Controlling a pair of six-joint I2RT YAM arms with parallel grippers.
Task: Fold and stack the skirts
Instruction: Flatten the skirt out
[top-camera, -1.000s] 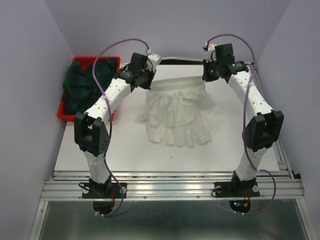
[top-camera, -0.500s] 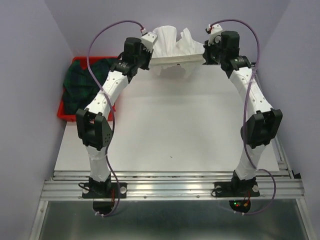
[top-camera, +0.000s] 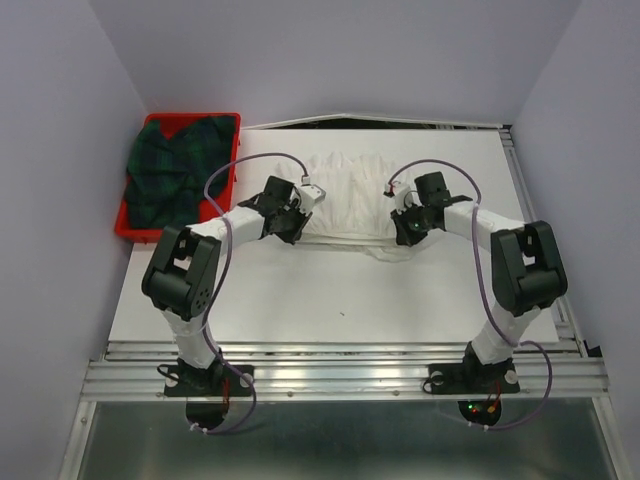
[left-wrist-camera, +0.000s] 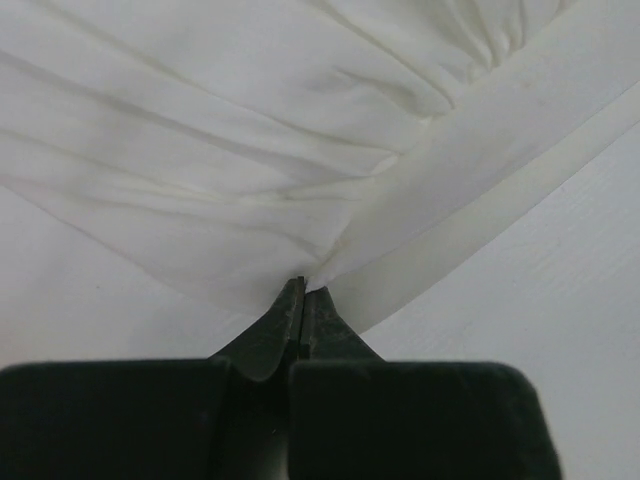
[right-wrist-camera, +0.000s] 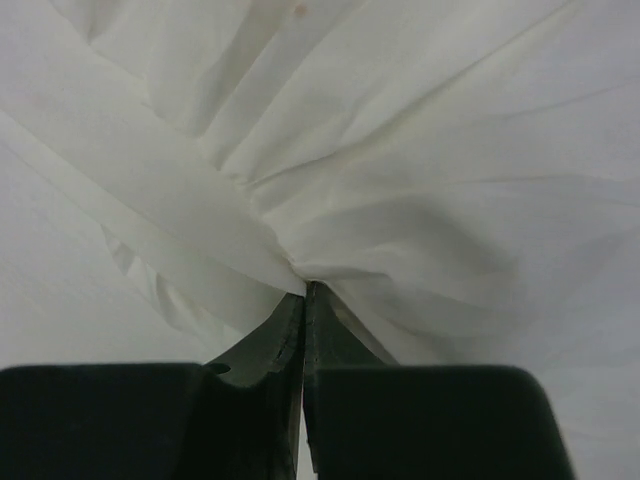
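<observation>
**A:** From above, where does the white skirt (top-camera: 352, 190) lie?

**B:** Flat on the tabletop (top-camera: 340, 290), towards the far side, between the two arms. The plaid skirt (top-camera: 168, 172) sits heaped in the red tray (top-camera: 124, 228) at the far left, well apart from it.

**A:** And the arms?

**B:** Both are low and folded in. The left pincer (top-camera: 292, 228) is at the skirt's near left corner and the right pincer (top-camera: 408, 230) at its near right corner.

**A:** How would you expect the cloth to handle?

**B:** I judge it thin, light and limp. It will sag and bunch between two holds, so the corners of the firmer waistband look like the best places to take it.

**A:** What does the left wrist view show?

**B:** The left pincer (left-wrist-camera: 303, 292) is pinched tight on a gather of the white skirt (left-wrist-camera: 230, 150), just where the flat waistband (left-wrist-camera: 500, 170) meets the pleated cloth. Folds fan out from the tips.

**A:** And the right wrist view?

**B:** Much the same, mirrored. The right pincer (right-wrist-camera: 303, 295) is closed on a pinch of the white skirt (right-wrist-camera: 420, 180) beside the waistband (right-wrist-camera: 150, 190), which runs off to the far left. The cloth puckers at the tips, so the hold looks thin. A sharp tug could slip it free, I think.
</observation>
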